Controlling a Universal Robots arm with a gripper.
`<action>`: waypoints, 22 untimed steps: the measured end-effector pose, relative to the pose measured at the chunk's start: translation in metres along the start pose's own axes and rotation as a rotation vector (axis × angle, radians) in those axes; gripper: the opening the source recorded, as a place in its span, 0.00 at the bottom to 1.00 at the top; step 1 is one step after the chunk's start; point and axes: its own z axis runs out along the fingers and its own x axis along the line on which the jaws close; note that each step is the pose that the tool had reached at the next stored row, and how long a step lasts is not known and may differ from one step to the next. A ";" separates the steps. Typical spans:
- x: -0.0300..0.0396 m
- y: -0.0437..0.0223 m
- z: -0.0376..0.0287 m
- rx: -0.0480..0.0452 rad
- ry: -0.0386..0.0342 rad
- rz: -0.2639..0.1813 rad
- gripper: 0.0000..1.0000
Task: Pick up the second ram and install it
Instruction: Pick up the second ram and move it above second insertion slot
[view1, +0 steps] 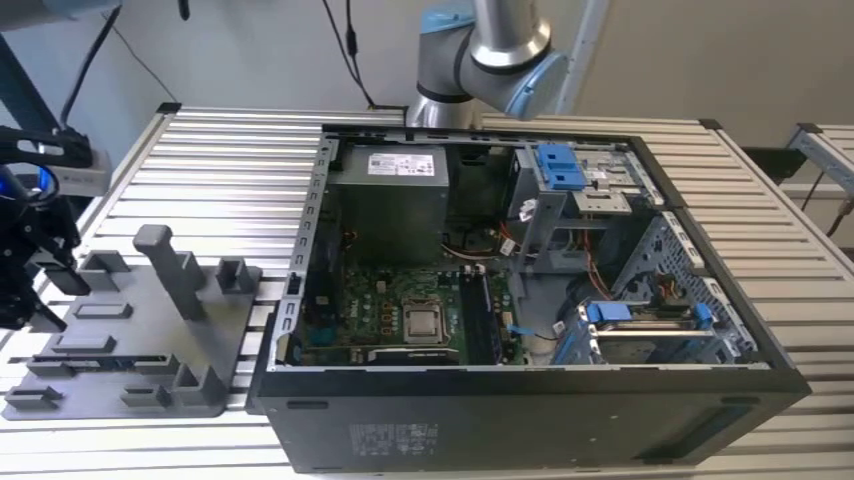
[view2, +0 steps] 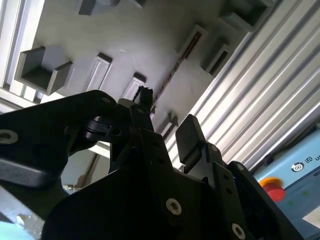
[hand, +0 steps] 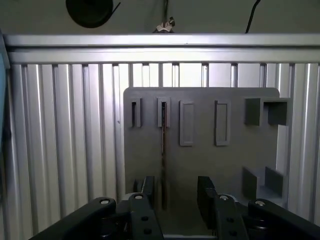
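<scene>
The hand (hand: 176, 184) points down over the grey fixture plate (hand: 210, 160), which lies on the slatted tabletop (hand: 65, 150). In the exterior view the plate sits at the left, beside the open computer case (view1: 534, 420). The hand's fingers (hand: 148, 186) are spread apart and grasp nothing. The second ram (hand: 163, 145) stands on edge in a slot of the plate. It runs between the two fingers, nearer one, with a gap to each.

In the second wrist view the second ram (view2: 172, 71) shows edge-on, its chips too small to tell, and one end is hidden behind the claw (view2: 166, 112).
</scene>
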 end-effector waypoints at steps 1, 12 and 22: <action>0.0001 0.0000 0.0018 0.0000 0.0000 0.000 0.48; 0.0007 0.0030 0.0218 0.0000 -0.0002 -0.005 0.48; 0.0012 0.0049 0.0397 0.0025 -0.0008 -0.036 0.48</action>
